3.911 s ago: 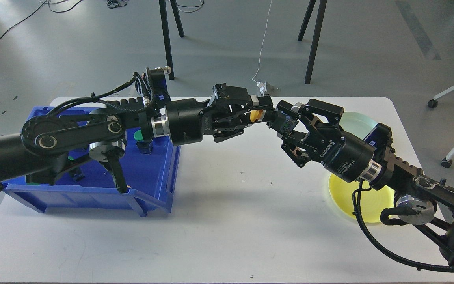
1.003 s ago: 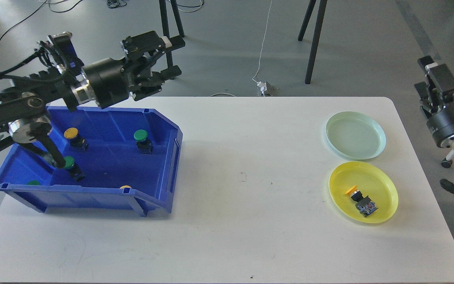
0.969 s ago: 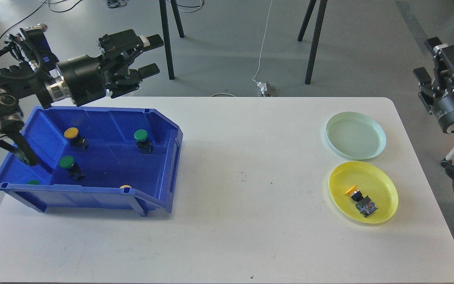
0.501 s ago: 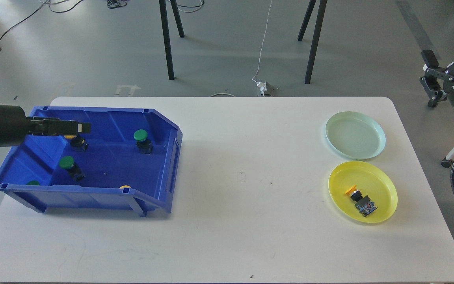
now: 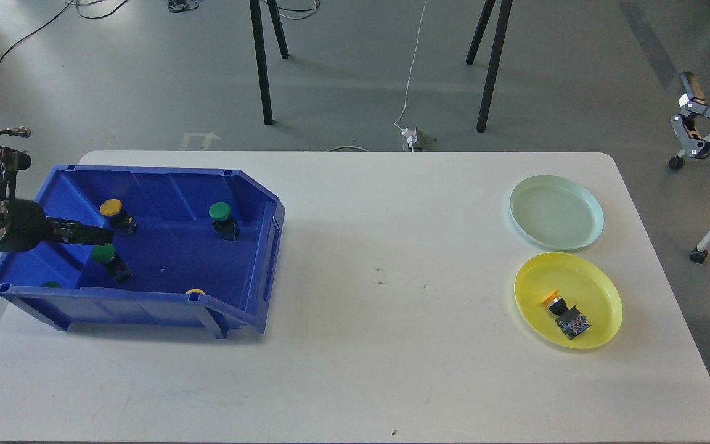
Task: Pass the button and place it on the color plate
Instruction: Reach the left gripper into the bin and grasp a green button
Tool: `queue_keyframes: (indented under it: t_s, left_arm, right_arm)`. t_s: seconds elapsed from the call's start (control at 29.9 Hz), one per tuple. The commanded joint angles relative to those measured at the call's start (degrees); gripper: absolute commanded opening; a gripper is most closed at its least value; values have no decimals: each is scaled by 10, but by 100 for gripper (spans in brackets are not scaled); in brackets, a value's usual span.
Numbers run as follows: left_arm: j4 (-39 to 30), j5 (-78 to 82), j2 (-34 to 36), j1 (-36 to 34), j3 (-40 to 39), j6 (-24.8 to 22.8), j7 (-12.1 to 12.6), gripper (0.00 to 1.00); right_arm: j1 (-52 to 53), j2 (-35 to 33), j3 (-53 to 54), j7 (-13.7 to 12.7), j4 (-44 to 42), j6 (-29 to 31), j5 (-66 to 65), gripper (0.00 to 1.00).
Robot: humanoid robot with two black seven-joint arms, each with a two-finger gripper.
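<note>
A yellow-capped button (image 5: pixel 563 312) lies on its side on the yellow plate (image 5: pixel 601 296) at the right. The pale green plate (image 5: pixel 555 211) behind it holds nothing. The blue bin (image 5: pixel 250 246) at the left holds a yellow button (image 5: pixel 113 210), a green button (image 5: pixel 221 216), another green button (image 5: pixel 105 254), and two caps half hidden by its front wall. My left gripper (image 5: pixel 105 235) reaches into the bin, just above the nearer green button; it is seen edge-on. My right gripper (image 5: pixel 681 108) is open and empty, off the table at the far right.
The white table (image 5: pixel 379 320) carries the bin and both plates. Black stand legs (image 5: pixel 261 61) and a white cable (image 5: pixel 413 68) are on the floor behind it. A chair base with castors (image 5: pixel 697 253) stands beside the right edge.
The button has passed from my left gripper to my right and now lies on the yellow plate. The right arm has withdrawn off the table. The left gripper has dropped into the bin.
</note>
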Motion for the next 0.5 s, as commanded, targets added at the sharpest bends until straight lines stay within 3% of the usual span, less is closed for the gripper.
queue_keyframes:
  t_s: [0.0, 0.47]
  left_arm:
    - [22, -4, -5, 17, 0, 1, 0, 96]
    - [14, -6, -10, 17, -5, -5, 0, 95]
  right_arm:
    - [-4, 0, 0, 0, 0, 1, 0, 95]
    - [-22, 0, 0, 0, -2, 3, 0, 96]
